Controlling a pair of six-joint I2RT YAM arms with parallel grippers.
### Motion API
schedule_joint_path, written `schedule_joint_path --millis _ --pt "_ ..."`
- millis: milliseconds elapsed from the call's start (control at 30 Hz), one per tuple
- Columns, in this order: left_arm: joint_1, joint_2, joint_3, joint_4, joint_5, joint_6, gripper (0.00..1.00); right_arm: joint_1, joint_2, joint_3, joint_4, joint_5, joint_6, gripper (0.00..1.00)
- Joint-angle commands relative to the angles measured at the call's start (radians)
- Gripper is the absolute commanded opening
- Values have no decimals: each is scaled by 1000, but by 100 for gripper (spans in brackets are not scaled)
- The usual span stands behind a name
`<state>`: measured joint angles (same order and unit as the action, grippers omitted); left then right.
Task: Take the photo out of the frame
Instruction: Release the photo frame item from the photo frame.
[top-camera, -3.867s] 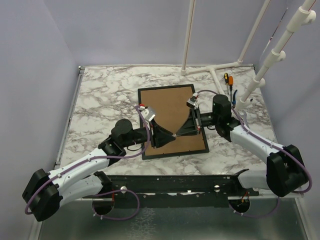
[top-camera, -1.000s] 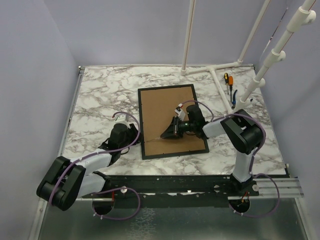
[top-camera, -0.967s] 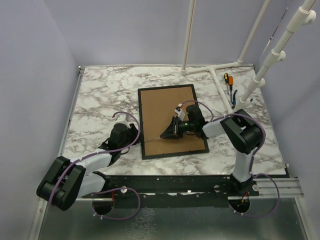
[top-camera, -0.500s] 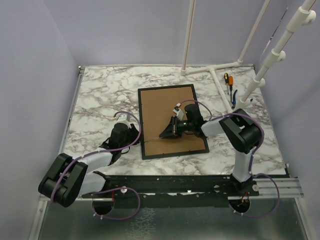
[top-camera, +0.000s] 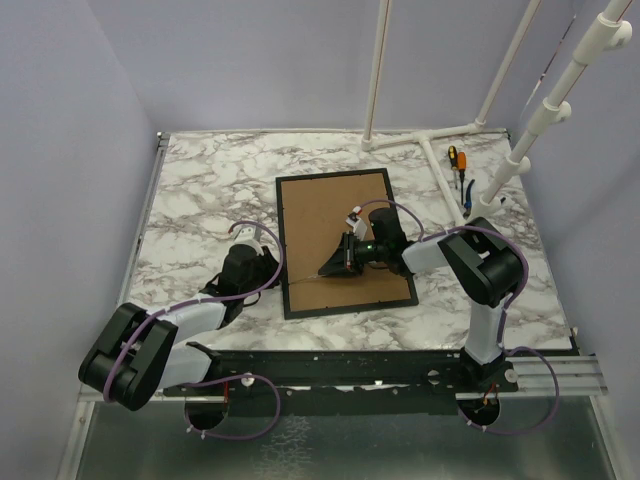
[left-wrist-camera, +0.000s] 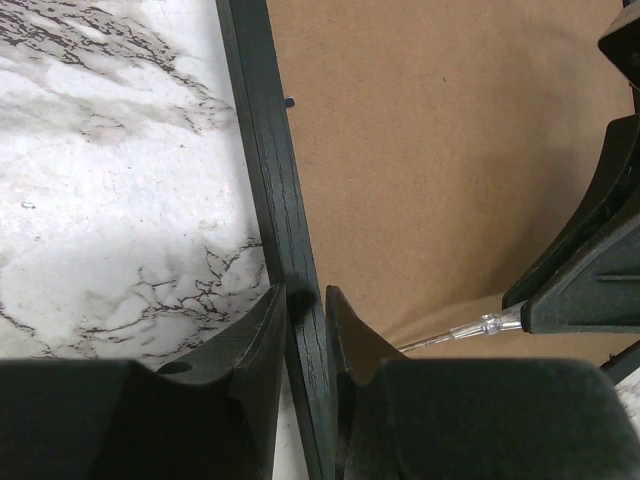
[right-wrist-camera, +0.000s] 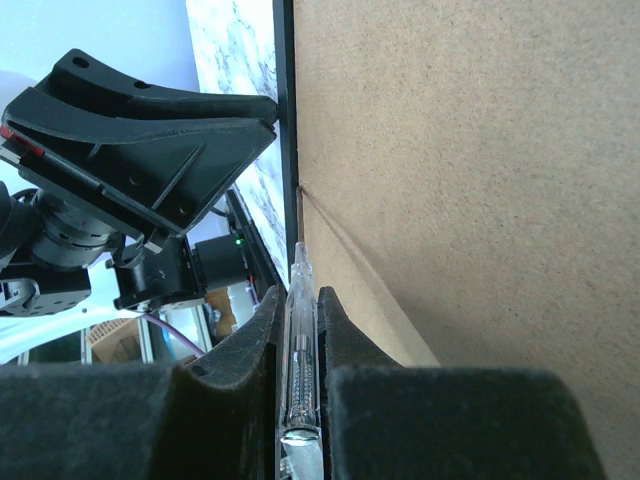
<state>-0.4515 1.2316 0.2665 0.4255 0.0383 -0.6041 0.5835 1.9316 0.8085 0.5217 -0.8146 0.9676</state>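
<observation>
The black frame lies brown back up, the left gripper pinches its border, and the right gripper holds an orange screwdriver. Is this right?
One detail is wrong: the right wrist view shows the right gripper holding a thin clear tool, not an orange screwdriver. The rest stands.

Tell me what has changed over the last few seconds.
The left gripper pulled back from the middle of the frame to its left border and closed on it. The right gripper, shut on the clear tool, shifted slightly left toward that border. The frame has stayed put, brown back up.
</observation>
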Motion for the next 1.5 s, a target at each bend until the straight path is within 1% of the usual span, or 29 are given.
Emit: schedule_joint_path --millis 0,533,633,767,867,1000,1167,1333,1467 --pt "6 16 18 24 22 15 23 10 20 -9 -77 1 -36 0" --pt "6 55 31 34 52 20 19 26 19 -8 -82 7 -34 1" --pt "5 56 31 36 55 20 19 26 0 -9 -114 24 -52 0" --pt "6 66 28 45 70 17 19 21 -42 -4 -196 59 -92 0" --pt "4 97 30 68 95 9 19 3 -73 -17 -231 68 -101 1" --pt "4 167 56 88 136 -1 15 -34 -112 -44 -248 62 -115 0" --pt "-7 228 93 109 155 -8 14 -56 -131 -45 -304 49 -151 1" --pt "-12 238 102 110 142 12 15 -86 -130 -64 -296 37 -151 1" --pt "-13 242 99 111 147 17 16 -93 -102 -41 -275 5 -145 0"
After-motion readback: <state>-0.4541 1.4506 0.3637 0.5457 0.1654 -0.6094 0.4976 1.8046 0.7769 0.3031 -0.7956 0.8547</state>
